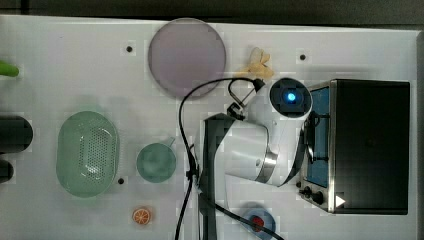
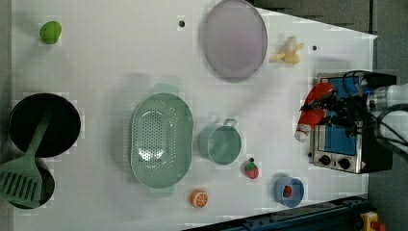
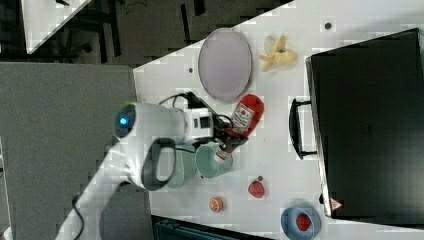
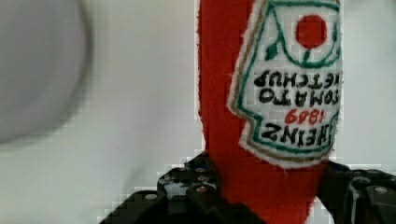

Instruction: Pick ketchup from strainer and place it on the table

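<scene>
In the left view, the strainer [image 2: 161, 139] is sitting empty at centre frame, with the green mug [image 2: 220, 143] just to its right. Further right, the gripper [image 2: 323, 108] is clamped on the ketchup [image 2: 315, 109], holding it above the table [image 2: 106, 57], in front of the toaster oven [image 2: 344, 130]. The bottle's long axis is running from upper right to lower left of the frame, with the white cap at the lower end. In the wrist view, the jaws are pressing both sides of the red body below the label. Judgement: the bottle is well clear of the strainer; the coming move is a descent onto bare table right of the mug, and the tilted axis suggests laying it down.
</scene>
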